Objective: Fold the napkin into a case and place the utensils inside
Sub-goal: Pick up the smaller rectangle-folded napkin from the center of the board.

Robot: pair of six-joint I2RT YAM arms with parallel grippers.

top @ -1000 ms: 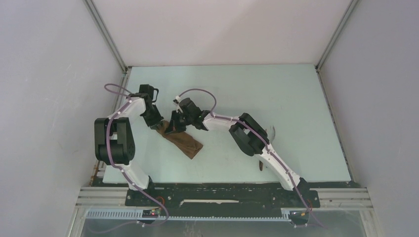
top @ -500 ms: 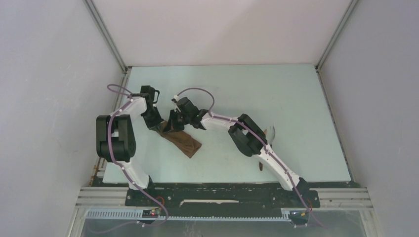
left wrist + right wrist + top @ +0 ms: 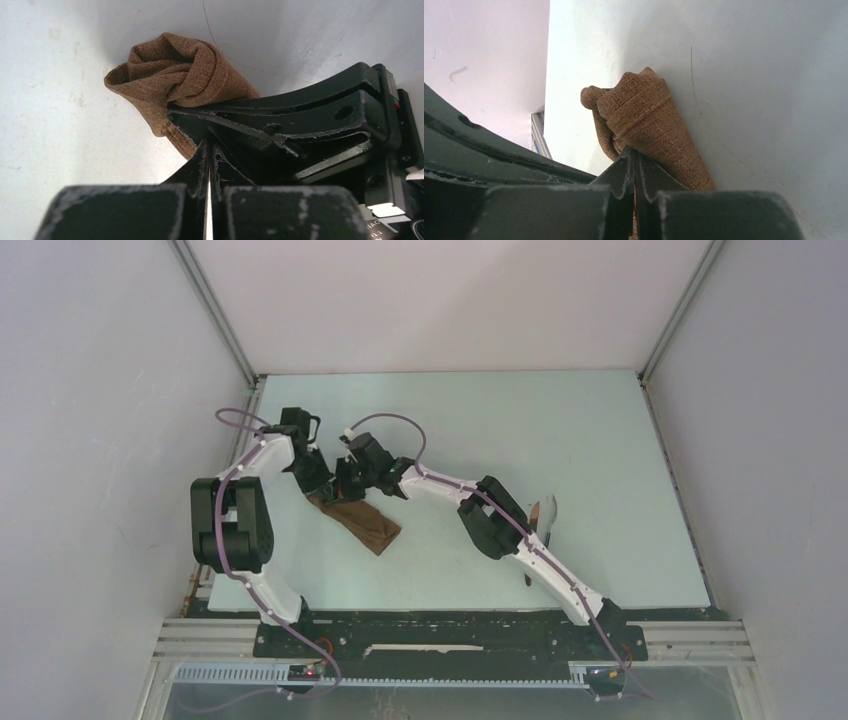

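My right fingers (image 3: pixel 346 486) are pressing fully together. From the right wrist, a thin strip of brown cloth is showing between them, so they are gripping the napkin (image 3: pixel 358 522). My left fingers (image 3: pixel 321 480) are also pressing fully together, just beside the right ones. From the left wrist, their tips are touching the hem of the cloth, but I cannot tell if any cloth is caught between them.

The napkin is lying on the desk (image 3: pixel 560 430) as a narrow folded strip, in the left half and near the left edge. It is slanting. Its far end is pointing toward the left edge, and both pairs of fingers are meeting there. Its other end is pointing toward the near edge and the middle of the desk. At the gripped end the cloth is bunching into thick, rounded folds.

The utensils (image 3: pixel 547 512) are lying in the right half of the desk, closer to the near edge than to the far one, and well apart from the napkin. My right arm is crossing over them, so only a silvery blade, a brown piece beside it and a small dark tip are showing.
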